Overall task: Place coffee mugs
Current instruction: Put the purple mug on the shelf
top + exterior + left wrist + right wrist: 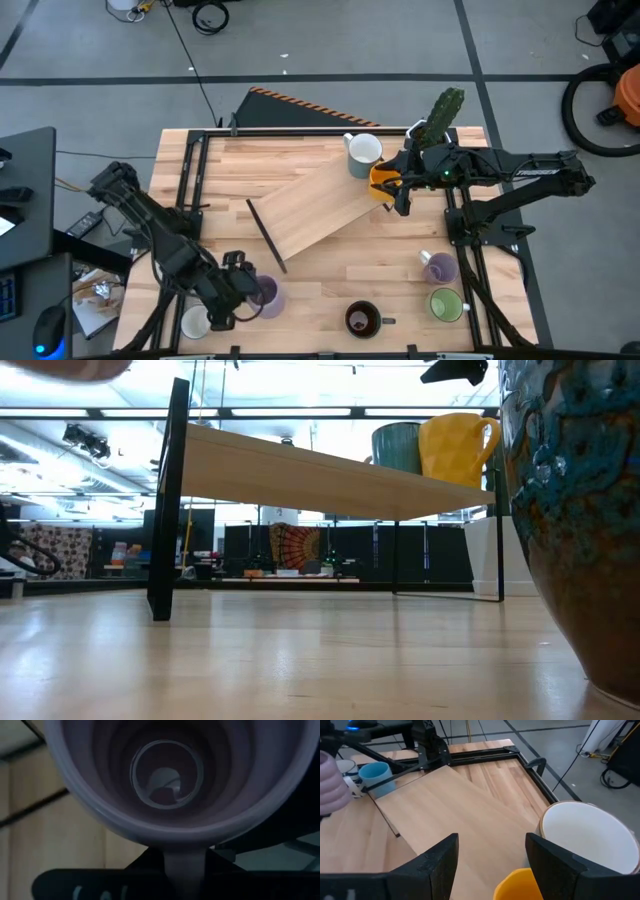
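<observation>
Left claw (243,292) clenches the lavender mug (266,293); right claw (398,190), released, hovers with the orange mug (381,181) right beside its tips.

The pale wooden worktop (330,270) carries a raised wooden shelf (310,205) at its centre, lying slantwise on dark legs. On the shelf's 2 o'clock end stand a white mug (364,150) and an orange mug (384,182), just beside each other. Directly on the worktop: a white mug (194,322) at 7 o'clock, a dark brown mug (362,319) at 6 o'clock, and lavender (439,267) and green (446,304) mugs at 4 o'clock.
</observation>
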`<act>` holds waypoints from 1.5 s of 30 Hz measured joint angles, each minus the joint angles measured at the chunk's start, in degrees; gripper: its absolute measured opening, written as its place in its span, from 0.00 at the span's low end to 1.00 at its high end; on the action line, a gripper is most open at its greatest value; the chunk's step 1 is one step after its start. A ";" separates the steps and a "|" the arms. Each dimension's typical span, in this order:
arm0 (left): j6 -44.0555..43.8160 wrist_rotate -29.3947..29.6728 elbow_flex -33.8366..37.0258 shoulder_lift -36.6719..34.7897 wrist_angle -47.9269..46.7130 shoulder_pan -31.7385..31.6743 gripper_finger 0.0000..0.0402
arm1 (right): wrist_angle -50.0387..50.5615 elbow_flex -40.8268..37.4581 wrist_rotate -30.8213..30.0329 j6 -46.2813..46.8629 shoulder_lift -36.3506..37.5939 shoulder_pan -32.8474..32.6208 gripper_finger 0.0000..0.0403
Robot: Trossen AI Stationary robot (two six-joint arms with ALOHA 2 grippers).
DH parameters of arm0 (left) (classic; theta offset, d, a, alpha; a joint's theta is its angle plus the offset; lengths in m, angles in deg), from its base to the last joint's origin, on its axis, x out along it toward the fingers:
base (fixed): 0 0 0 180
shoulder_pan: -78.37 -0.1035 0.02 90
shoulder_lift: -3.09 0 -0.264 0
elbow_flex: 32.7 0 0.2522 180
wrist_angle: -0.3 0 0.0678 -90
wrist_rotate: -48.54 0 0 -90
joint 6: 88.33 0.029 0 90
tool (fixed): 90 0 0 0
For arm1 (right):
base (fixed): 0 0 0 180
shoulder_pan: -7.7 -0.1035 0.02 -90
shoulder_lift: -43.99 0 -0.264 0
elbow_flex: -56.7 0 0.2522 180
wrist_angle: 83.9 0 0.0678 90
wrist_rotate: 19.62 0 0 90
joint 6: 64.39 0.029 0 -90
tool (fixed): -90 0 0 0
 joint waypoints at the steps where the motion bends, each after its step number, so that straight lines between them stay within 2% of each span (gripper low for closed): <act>1: 1.38 0.00 0.00 -0.80 0.17 -0.59 0.08 | 0.00 0.00 0.26 0.27 0.00 0.00 0.59; 10: 13.50 -3.39 0.00 -7.27 0.30 -7.18 0.08 | -0.80 0.02 0.55 1.99 0.00 0.00 0.59; 15: 21.45 -5.34 -0.07 -10.38 -1.23 -12.72 0.08 | -0.54 0.01 3.32 4.25 0.00 0.00 0.59; 20: 29.45 -6.92 -0.63 -12.21 -2.70 -19.45 0.08 | -0.33 0.00 3.40 4.36 0.00 0.00 0.59; 28: 43.26 -9.55 -2.68 -12.17 -2.79 -30.43 0.08 | -0.26 0.02 3.26 3.99 0.00 0.04 0.59; 34: 53.81 -7.37 -2.88 -11.65 -0.32 -40.75 0.08 | 0.11 0.02 2.74 1.72 0.00 0.04 0.59; 39: 63.85 -7.91 -2.89 -8.65 1.35 -48.96 0.08 | 0.13 0.02 1.74 -0.38 0.00 0.15 0.59; 45: 73.45 -13.09 -2.89 -2.20 8.00 -57.68 0.08 | 0.39 0.02 1.72 -1.45 0.00 0.83 0.59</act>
